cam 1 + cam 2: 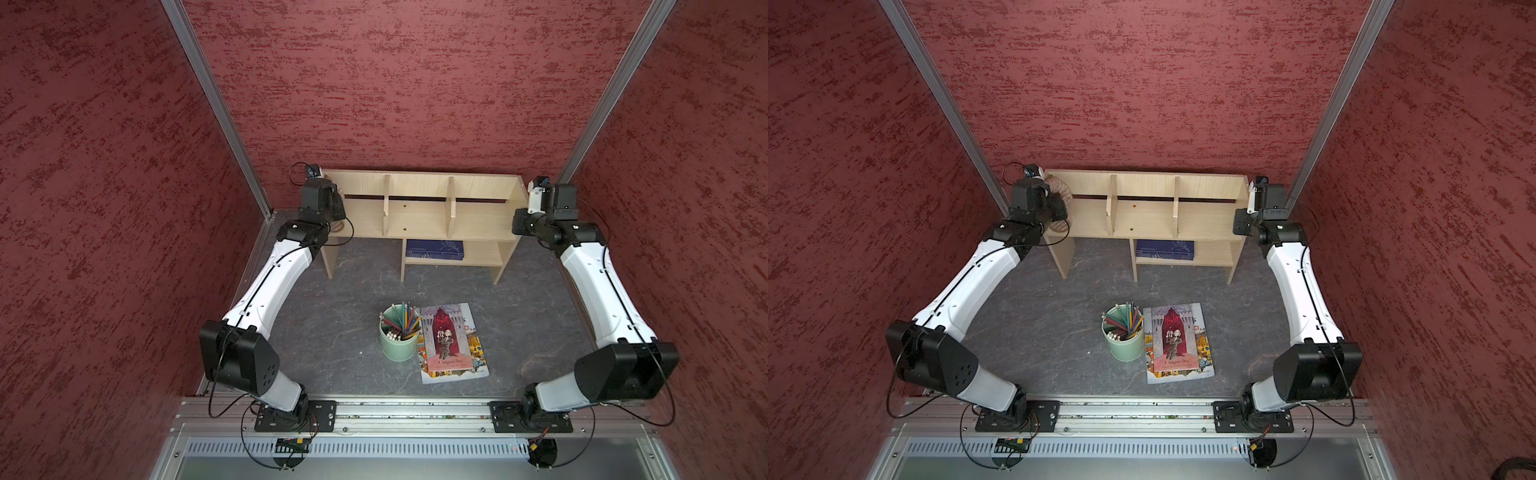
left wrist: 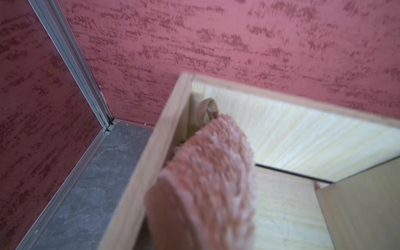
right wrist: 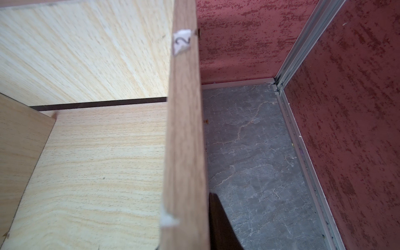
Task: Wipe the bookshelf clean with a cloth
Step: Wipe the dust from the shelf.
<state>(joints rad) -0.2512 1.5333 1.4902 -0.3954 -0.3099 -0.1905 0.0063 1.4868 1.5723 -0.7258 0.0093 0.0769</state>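
Cloth (image 2: 205, 184), likely soft, light and limp, best pinched at a bunched fold, is clenched in left jaws against an end wall of the bookshelf (image 2: 303, 140); right jaws grip the opposite panel.

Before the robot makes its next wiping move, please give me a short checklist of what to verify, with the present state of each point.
1. Grip on the cloth: ok, the left gripper is shut on it.
2. Contact with the bookshelf: ok, the cloth lies against the left side panel, inside the left compartment.
3. Hold of the right gripper on the right side panel: ok, it is shut on the panel.
4. Middle compartment clean: cannot tell; two small spots show there.
5. The pencil cup and the illustrated book are out of the way: ok, both are on the table, apart from the bookshelf.
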